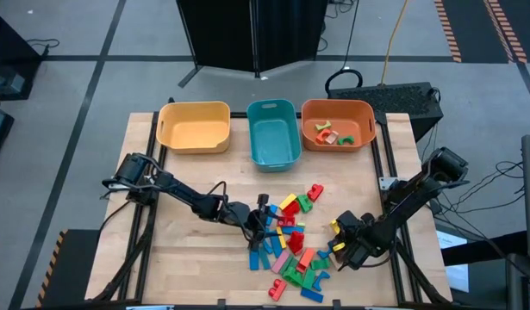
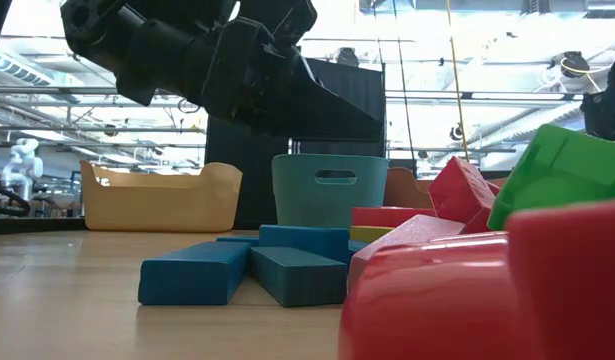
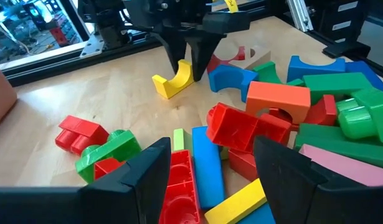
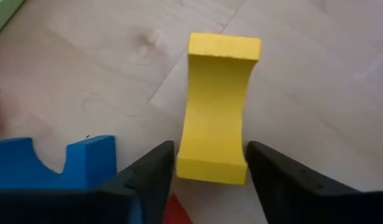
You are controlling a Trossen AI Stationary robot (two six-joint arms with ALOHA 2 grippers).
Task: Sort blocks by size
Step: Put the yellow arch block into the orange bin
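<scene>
The blocks (image 1: 292, 245) are lying in a loose mixed pile of blue, red, green, yellow, orange and pink pieces at the table's 6 o'clock. A yellow arched block (image 4: 217, 112) is sitting at the pile's 3 o'clock edge. A few small blocks (image 1: 331, 133) are resting at 1 o'clock.

Even overhead light falls on the bench (image 1: 196, 250), with soft, short shadows under the arms. In the low view, bright ceiling lights wash out the background, and the nearest red block (image 2: 467, 300) is badly blurred.
</scene>
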